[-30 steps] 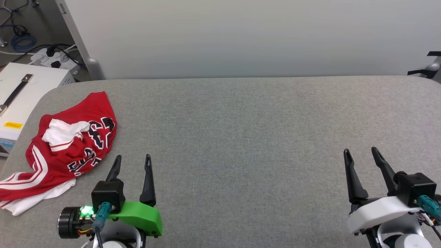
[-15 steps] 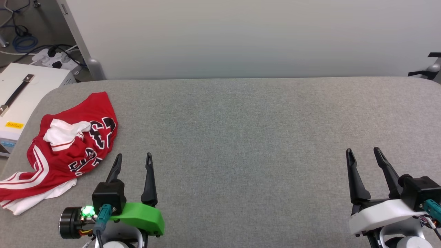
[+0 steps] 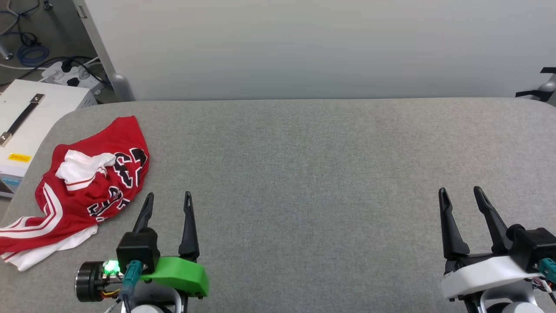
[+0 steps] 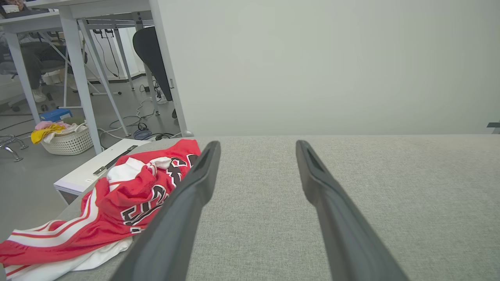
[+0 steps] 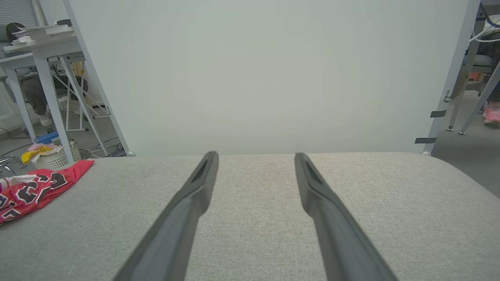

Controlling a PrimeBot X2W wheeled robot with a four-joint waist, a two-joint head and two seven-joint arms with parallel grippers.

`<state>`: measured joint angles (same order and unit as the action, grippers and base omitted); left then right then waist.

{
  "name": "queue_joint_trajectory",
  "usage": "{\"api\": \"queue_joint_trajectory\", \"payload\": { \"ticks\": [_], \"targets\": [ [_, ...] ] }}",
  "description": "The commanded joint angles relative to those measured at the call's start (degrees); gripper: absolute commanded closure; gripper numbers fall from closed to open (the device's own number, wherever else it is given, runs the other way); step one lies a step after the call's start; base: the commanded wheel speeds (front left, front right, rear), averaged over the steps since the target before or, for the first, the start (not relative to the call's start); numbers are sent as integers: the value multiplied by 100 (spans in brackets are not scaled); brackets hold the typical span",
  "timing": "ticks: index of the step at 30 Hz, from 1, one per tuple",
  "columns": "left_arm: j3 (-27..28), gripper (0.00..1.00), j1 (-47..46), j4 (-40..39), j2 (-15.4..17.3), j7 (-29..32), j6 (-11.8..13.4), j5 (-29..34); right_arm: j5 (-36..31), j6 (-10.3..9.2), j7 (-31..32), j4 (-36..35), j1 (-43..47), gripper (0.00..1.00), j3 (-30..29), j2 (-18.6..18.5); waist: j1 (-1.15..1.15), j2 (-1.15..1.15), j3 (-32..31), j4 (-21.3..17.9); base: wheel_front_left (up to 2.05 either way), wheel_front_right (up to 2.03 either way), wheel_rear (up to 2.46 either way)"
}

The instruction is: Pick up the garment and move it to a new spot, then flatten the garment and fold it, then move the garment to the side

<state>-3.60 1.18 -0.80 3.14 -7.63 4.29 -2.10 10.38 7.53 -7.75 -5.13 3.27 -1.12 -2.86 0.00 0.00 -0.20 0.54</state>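
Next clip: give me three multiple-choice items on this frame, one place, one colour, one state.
1. Where on the grey fabric table lies the crumpled red, white-sleeved jersey T-shirt? A centre; B left end; C right end.
2. The plastic cover behind the left claw is: A white; B blue; C green.
3. The left claw and right claw are: A open, empty; B shut on cloth; C one shut.
B, it lies beside the left claw; C, head view shows green; A, both spread, nothing between.
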Motion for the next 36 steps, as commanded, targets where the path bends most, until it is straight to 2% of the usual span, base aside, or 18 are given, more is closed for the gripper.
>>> {"api": "queue_joint_trajectory", "payload": {
  "ticks": [1,13,36],
  "targets": [
    [-21,0,64,-4,-14,-71,40,-36,72,-2,-68,-58,69,0,10,-1,0,0,-6,1,0,0,0],
    [-93,0,85,16,-17,-213,126,-8,111,-3,-208,-111,134,0,35,-1,0,0,-1,16,0,0,0],
    [-212,0,127,69,-22,-486,102,-97,292,-4,-477,-198,230,0,17,-1,0,0,31,43,0,0,0]
  ]
}}
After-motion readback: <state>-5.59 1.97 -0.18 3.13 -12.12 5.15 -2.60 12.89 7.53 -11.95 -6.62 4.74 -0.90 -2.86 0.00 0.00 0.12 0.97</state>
